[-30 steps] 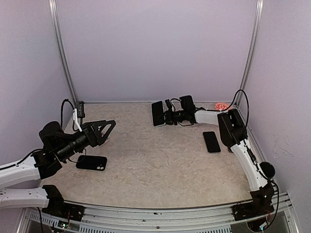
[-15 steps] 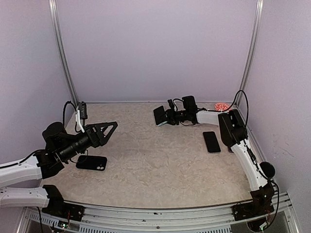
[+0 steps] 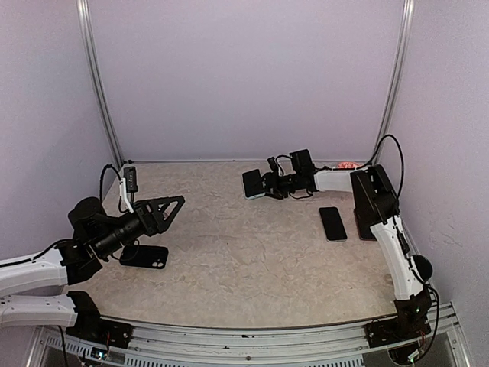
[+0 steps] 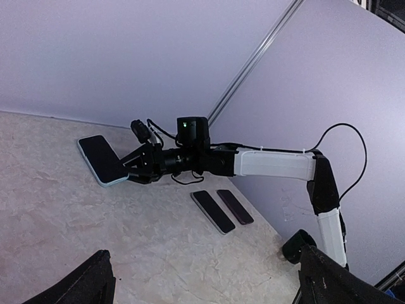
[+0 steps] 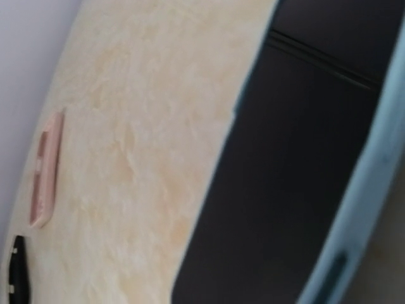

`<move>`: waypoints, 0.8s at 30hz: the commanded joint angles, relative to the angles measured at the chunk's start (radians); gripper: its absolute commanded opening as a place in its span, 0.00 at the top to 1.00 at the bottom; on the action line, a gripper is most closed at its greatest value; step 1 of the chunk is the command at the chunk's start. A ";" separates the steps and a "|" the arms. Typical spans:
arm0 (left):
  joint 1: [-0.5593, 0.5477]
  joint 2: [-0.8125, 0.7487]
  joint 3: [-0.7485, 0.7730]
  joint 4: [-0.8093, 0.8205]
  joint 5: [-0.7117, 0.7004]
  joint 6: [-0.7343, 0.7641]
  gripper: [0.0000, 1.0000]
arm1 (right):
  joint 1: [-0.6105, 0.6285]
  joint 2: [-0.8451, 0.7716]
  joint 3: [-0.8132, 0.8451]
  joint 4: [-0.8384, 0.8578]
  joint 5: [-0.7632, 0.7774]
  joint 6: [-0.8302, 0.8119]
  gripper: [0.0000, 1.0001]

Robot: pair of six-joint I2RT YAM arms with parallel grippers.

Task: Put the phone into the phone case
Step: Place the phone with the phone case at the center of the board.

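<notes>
A dark-screened phone [image 3: 252, 183] with a light blue rim leans low on the table at the far centre; it also shows in the left wrist view [image 4: 101, 159]. My right gripper [image 3: 267, 186] reaches in from the right with its fingers spread at the phone's near edge [image 4: 130, 172]. In the right wrist view the phone's screen [image 5: 297, 177] and its blue rim [image 5: 362, 209] fill the right side. A black phone case [image 3: 144, 255] with a camera cut-out lies at the left. My left gripper [image 3: 174, 209] hovers open just beyond the case, holding nothing [image 4: 212, 278].
A second phone [image 3: 332, 223] lies face up beside the right arm, with another dark slab [image 4: 235, 206] next to it. A pink case [image 3: 348, 164] rests near the black case, seen in the right wrist view [image 5: 45, 168]. Side walls and corner posts close in the table.
The right gripper's fingers have parted. The blue-rimmed phone has tipped from upright down toward the table. The left arm has drifted slightly.
</notes>
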State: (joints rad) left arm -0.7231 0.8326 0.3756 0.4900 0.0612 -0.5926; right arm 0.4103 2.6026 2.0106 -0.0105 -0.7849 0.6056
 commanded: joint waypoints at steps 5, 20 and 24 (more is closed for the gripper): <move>0.007 0.013 -0.019 0.077 -0.005 -0.016 0.01 | 0.024 -0.147 -0.144 -0.170 0.158 -0.166 0.35; 0.005 0.015 -0.038 0.109 -0.026 -0.040 0.01 | 0.096 -0.244 -0.335 -0.132 0.165 -0.217 0.35; 0.006 0.012 -0.045 0.106 -0.023 -0.049 0.01 | 0.119 -0.192 -0.265 -0.145 0.165 -0.212 0.35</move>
State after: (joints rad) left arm -0.7231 0.8459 0.3477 0.5671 0.0444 -0.6296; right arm 0.4995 2.3558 1.6947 -0.1238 -0.6136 0.3901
